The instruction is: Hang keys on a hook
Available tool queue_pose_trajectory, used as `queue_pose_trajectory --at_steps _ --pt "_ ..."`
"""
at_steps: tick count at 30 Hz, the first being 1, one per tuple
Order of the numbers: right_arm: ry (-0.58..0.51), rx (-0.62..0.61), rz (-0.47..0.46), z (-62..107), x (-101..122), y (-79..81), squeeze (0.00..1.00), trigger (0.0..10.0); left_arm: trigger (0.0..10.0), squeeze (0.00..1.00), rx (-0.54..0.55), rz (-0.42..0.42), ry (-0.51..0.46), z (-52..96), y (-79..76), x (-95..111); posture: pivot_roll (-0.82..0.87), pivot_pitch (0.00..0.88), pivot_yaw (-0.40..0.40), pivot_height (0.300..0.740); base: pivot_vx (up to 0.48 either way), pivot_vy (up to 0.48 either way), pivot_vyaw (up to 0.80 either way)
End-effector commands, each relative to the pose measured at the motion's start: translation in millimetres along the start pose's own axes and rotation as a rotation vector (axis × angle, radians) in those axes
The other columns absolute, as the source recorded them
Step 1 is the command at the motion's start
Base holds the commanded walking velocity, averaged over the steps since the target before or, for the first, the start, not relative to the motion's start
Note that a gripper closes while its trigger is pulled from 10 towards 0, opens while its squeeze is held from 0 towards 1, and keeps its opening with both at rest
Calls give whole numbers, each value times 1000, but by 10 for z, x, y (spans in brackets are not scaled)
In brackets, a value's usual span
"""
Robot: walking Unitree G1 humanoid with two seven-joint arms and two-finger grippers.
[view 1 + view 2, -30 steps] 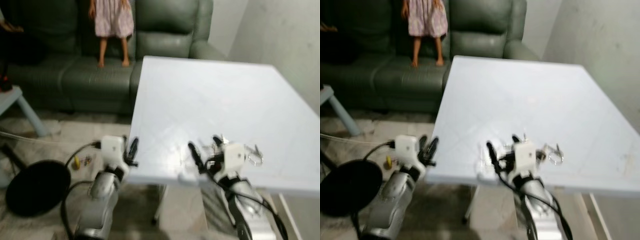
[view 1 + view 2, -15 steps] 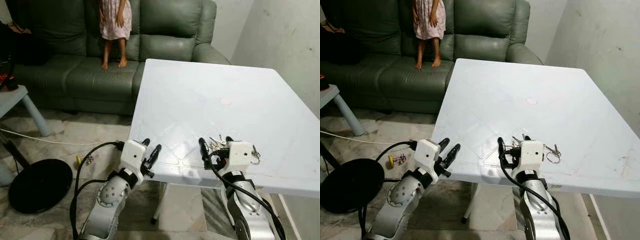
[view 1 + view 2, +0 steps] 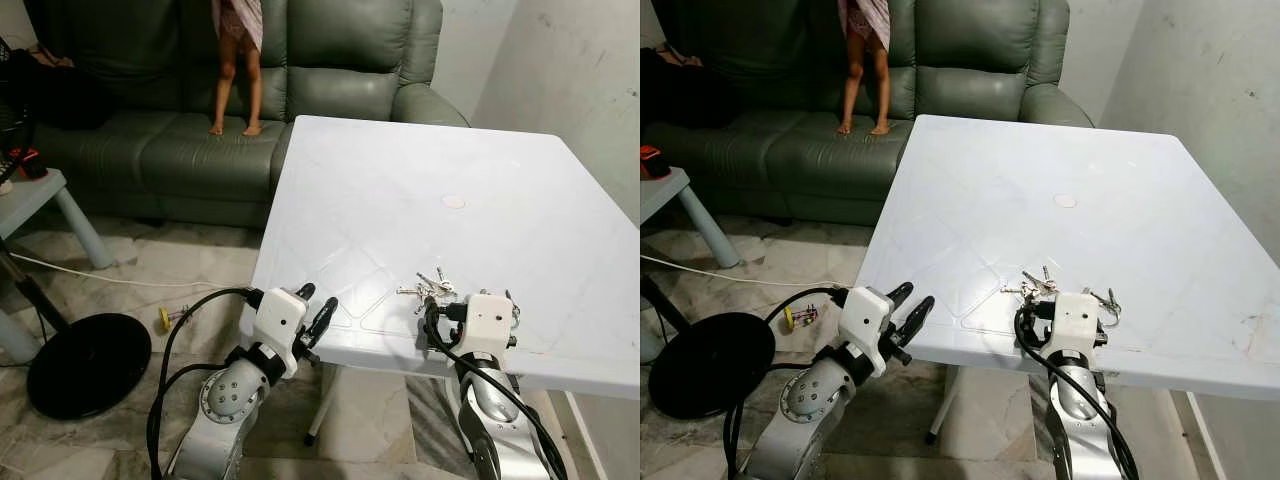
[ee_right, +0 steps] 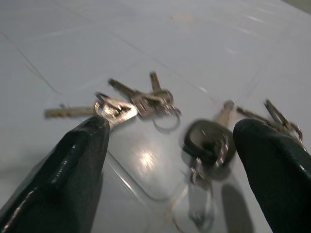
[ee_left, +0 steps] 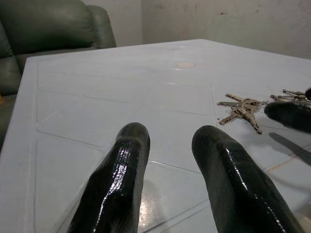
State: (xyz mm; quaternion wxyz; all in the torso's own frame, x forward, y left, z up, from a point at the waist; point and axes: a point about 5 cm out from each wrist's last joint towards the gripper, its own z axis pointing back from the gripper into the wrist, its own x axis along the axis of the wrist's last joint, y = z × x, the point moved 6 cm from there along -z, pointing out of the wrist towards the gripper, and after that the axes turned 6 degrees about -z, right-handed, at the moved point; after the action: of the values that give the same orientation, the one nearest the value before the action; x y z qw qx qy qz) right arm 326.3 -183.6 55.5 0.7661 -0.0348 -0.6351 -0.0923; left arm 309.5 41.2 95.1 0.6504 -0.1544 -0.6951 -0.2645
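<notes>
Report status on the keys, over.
Right gripper open, straddling keys on table. Left gripper open at table edge. No hook seen.

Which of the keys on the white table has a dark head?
The key with the round black head, lying between the open right claw's fingers; the fanned silver keys beside it are bare metal.

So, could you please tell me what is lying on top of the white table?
On the white table lies a bunch of keys, between the open right gripper fingers. The gripper body hides part of the bunch from the head views.
</notes>
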Motion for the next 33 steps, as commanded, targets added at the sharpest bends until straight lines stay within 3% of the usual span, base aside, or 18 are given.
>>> queue_pose_trajectory --at_steps 1,9,10,11,12,16,17,19,20,23,27,28,29,30,31,33 --pt "19 -17 -1 -6 -32 -34 0 10000 10000 0 2 -13 -8 8 5 35 96 0 -55 736 0 0 0" --pt "1 -53 -52 1 -27 -159 0 10000 10000 0 -42 -15 -12 6 -102 45 89 0 -50 736 0 0 0" --pt "-20 -46 -70 6 6 -170 0 8902 10000 0 -53 -15 -13 3 -127 46 89 0 -50 736 0 0 0" --pt "-28 -42 -76 9 17 -171 0 8902 10000 0 -56 -17 -14 4 -133 47 87 0 -47 736 0 0 0" --pt "-28 -40 -77 12 14 -182 0 9765 10000 0 -60 -21 -14 3 -141 47 87 0 -47 736 0 0 0" --pt "-69 25 -77 57 59 -169 0 10000 10000 0 -66 -30 -16 1 -143 54 82 0 -43 736 0 0 0" --pt "-85 56 -62 82 72 -145 0 6902 10000 0 -66 -31 -16 -2 -137 55 79 0 -41 736 0 0 0" --pt "-91 65 -30 102 64 -143 0 6275 10000 0 -65 -34 -17 -7 -129 58 79 0 -41 736 0 0 0" --pt "-89 68 -34 109 55 -142 0 0 10000 0 -66 -35 -17 -11 -128 60 79 0 -41 736 0 0 0" --pt "-72 66 -41 127 16 -145 0 157 10000 0 -68 -37 -18 -8 -130 59 77 0 -39 736 0 0 0" --pt "-63 69 -50 132 -3 -125 0 1686 10000 0 -70 -36 -18 -3 -137 61 76 0 -39 736 0 0 0" --pt "-61 68 -49 133 -8 -122 0 627 10000 0 -70 -36 -18 -2 -140 60 79 0 -40 736 0 0 0" --pt "-58 63 -50 132 -13 -121 0 1490 10000 0 -69 -37 -18 -1 -141 61 79 0 -40 736 0 0 0" --pt "-57 61 -52 133 -17 -120 0 1412 10000 0 -68 -37 -18 1 -142 60 80 0 -41 736 0 0 0" --pt "-51 63 -58 134 -26 -113 0 275 10000 0 -68 -37 -18 3 -143 60 80 0 -41 736 0 0 0" --pt "-51 62 -60 132 -26 -107 0 627 10000 0 -66 -38 -17 8 -142 60 82 0 -41 736 0 0 0"
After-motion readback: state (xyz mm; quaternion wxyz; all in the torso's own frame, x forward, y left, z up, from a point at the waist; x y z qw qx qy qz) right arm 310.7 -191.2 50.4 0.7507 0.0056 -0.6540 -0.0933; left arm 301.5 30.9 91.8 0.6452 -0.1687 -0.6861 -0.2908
